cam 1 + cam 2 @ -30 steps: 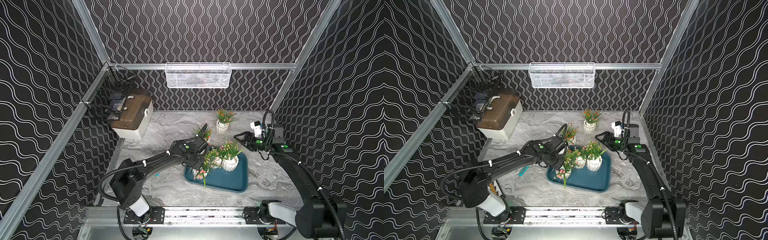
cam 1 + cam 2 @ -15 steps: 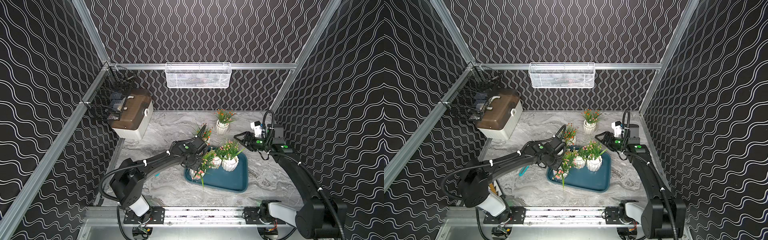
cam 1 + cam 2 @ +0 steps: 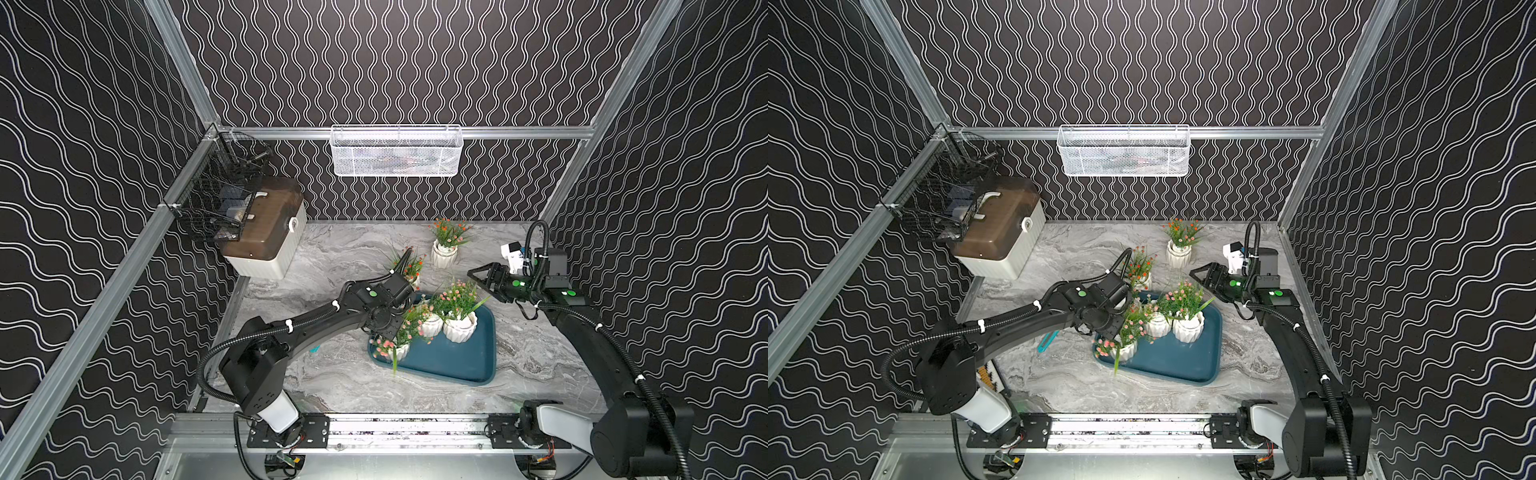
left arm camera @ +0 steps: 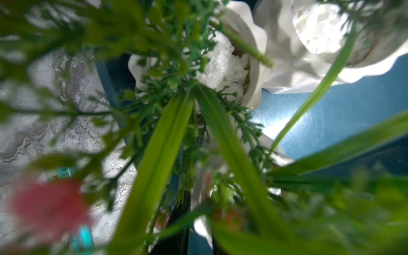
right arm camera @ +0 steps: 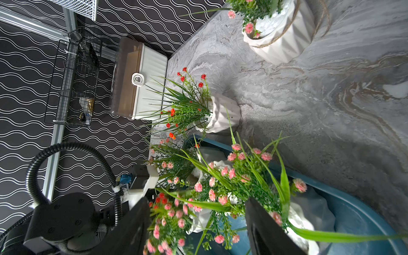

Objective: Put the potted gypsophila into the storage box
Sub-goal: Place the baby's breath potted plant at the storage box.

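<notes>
Deep in the foliage go the left fingers (image 3: 388, 332), and whether they grip or stand apart I can't tell. They're on the pink-blossom gypsophila pot (image 3: 397, 352), which stands in the lower-left corner of the teal storage box (image 3: 457, 361), with two more pots up-right of it. The right fingers (image 3: 481, 278) hang apart and empty off the box's upper-right edge. Here's the line-up: the red-blossom pot (image 3: 412, 266) waits on the counter (image 3: 332, 257) just up-frame of the left wrist. The back pot (image 3: 444, 254), stems upright, lies up-left of the right fingers, likely the right arm's pick.
</notes>
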Robot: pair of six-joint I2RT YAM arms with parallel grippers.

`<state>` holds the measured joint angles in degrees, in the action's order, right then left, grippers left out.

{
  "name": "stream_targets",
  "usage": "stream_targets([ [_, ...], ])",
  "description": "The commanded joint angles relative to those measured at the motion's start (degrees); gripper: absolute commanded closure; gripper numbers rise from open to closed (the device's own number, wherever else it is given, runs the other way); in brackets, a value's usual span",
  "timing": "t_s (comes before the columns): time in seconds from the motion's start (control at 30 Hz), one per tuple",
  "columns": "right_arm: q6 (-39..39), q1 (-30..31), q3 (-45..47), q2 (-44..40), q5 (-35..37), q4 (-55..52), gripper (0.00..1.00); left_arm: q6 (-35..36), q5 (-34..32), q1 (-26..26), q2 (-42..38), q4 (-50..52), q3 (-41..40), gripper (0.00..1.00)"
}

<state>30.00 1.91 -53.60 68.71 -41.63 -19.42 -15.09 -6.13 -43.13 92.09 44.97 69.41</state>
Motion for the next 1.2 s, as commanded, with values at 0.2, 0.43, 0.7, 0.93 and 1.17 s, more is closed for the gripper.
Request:
stream_targets([
  [0.2,-0.03,-0.07,-0.01,-0.15,-0.65,1.27,0.3,-0.01,-0.52,0.16,-2.76,1.53,1.49,0.73],
  [0.43,-0.2,-0.07,-0.1,-0.15,-0.65,1.14,0.3,1.68,-2.54,0.54,-9.69,4.98,3.87,0.72],
  [0.7,-0.47,-0.07,-0.05,-0.32,-0.48,1.15,0.29,2.52,-2.24,2.75,-13.11,6.7,9.33,0.7],
  [0.93,-0.47,-0.07,0.25,-0.73,-0.54,1.29,0.29,3.1,3.68,9.55,-12.33,1.77,14.23,0.62],
  [1.17,-0.82,-0.07,0.47,-3.23,0.8,1.0,0.29,3.33,14.92,18.08,-6.62,-3.76,18.75,0.56],
])
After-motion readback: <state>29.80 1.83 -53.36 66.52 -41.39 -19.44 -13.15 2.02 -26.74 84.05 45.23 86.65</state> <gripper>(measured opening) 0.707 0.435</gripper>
